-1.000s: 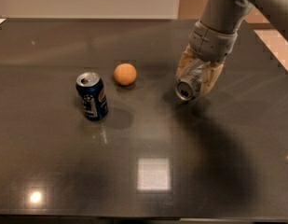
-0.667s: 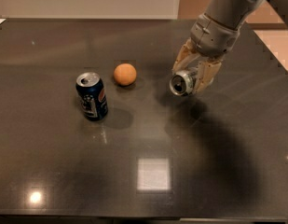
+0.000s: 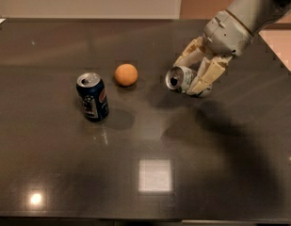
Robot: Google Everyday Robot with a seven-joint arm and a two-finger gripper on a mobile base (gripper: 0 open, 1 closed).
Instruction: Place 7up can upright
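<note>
tabletop (image 3: 55,140): dark, glossy, carries everything; bare stretch in front of and below the arm's shadow

arm (image 3: 239,18): enters from the upper right, wrist pitched down toward mid-table

gripper (image 3: 186,78): right of centre, jaws clamped on the 7up can (image 3: 181,79), one finger over its far side, the other across its near side; grip looks to be on the can body, nearer the base end than the top

7up can: held in the jaws, lying over, not upright; silver top with the opening faces left and a bit toward the camera, base end showing past the near finger, to its right; long axis runs roughly left-right, close to horizontal; shadow sits offset below it on the tabletop, so I judge it's off the surface, can't confirm contact

key relation: can axis is about a quarter turn off vertical and the top points away from the wrist; the wrist needs to rotate to bring the top up and the base down before lowering; release only with the base flat, else it tips or rolls

Pepsi can (image 3: 93,97): upright, well left of the gripper

orange (image 3: 125,74): between Pepsi can and 7up can, nearest obstacle; it's round and rolls if bumped; set down right of it
</note>
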